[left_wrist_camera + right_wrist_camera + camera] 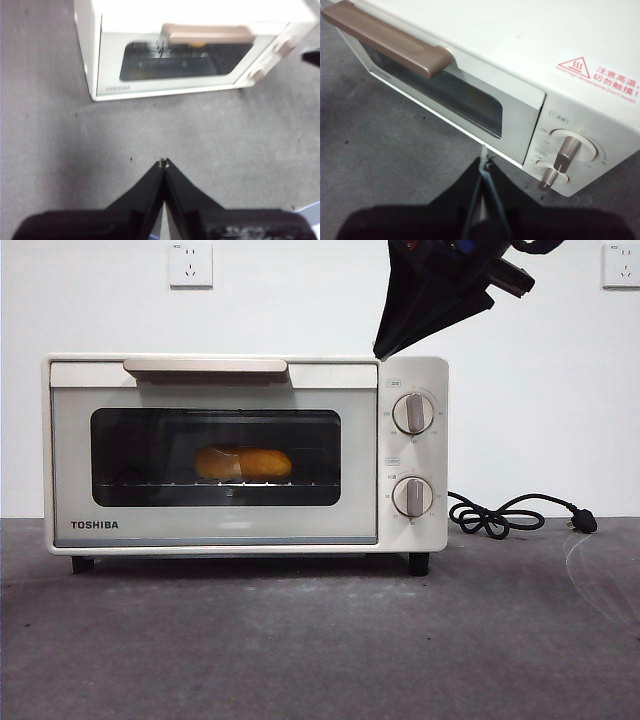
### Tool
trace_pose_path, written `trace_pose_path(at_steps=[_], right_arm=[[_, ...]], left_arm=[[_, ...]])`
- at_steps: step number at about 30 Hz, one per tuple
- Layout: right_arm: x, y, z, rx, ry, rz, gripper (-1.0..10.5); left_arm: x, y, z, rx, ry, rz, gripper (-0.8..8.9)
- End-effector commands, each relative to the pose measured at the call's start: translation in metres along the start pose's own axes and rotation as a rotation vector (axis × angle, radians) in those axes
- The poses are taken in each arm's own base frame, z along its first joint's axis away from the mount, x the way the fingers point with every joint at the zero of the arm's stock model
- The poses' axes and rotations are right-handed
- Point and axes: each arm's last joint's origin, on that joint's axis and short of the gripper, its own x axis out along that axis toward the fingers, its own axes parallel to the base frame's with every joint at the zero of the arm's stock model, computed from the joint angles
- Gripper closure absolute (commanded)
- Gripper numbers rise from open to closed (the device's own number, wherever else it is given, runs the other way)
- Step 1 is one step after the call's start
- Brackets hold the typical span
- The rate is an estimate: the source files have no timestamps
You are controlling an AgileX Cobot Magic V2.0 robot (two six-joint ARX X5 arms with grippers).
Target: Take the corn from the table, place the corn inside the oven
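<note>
Bare table (pixel 320 640) lies before the shut oven (pixel 215 455), where the corn (pixel 244 463) rests lengthwise left-right on the rack; right gripper (pixel 484 162), pinched empty, hovers over its knob end, nearer than the left gripper (pixel 163 162), likewise closed.

Front view is evenly bright and sharp: white wall, soft shadow under the oven (pixel 245 452) on the table (pixel 300 640), faint glare arc at the table's right edge, and the corn (pixel 243 463) reads dim orange behind the dark glass, while my right gripper (pixel 378 352) is just a black silhouette up top. My left wrist view is soft and motion-blurred, oven top blown out white, and my left gripper (pixel 163 162) is underexposed. Right wrist view is sharper on the warning label (pixel 599 80) and knobs (pixel 566 155), with my jaws a dark blurred mass.
</note>
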Motion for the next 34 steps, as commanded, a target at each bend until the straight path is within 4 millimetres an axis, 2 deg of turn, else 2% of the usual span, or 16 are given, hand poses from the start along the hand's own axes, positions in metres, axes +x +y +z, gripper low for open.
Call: trace_pose_path(at_steps=[1,6,9,14,17,21,28,34], right_arm=[[-0.002,0.000,0.002,0.009,-0.013,-0.001,9.6],[-0.002,0.000,0.002,0.009,-0.013,-0.001,9.6],[-0.002,0.000,0.002,0.009,-0.012,-0.001,9.6],[-0.002,0.000,0.002,0.009,-0.012,-0.001,9.6],[-0.002,0.000,0.002,0.009,-0.013,-0.001,9.6],[-0.002,0.000,0.002,0.009,-0.012,-0.001,9.6],[-0.002,0.000,0.002,0.009,-0.012,-0.001,9.6],[-0.002,0.000,0.002,0.009,-0.012,-0.001,9.6]], left_arm=[[-0.009,-0.002,-0.005,0.008,-0.047,-0.006,8.17],[-0.031,-0.007,-0.021,0.042,-0.158,-0.023,8.17],[-0.035,-0.008,-0.025,-0.007,-0.182,-0.029,8.17],[-0.036,-0.007,-0.008,0.079,-0.544,-0.002,8.17],[-0.023,-0.004,-0.007,0.149,-0.745,-0.034,8.17],[0.009,0.009,-0.023,0.225,-0.852,-0.027,8.17],[0.074,0.034,-0.066,0.399,-0.753,0.067,8.17],[0.105,0.048,-0.094,0.423,-0.661,0.098,8.17]])
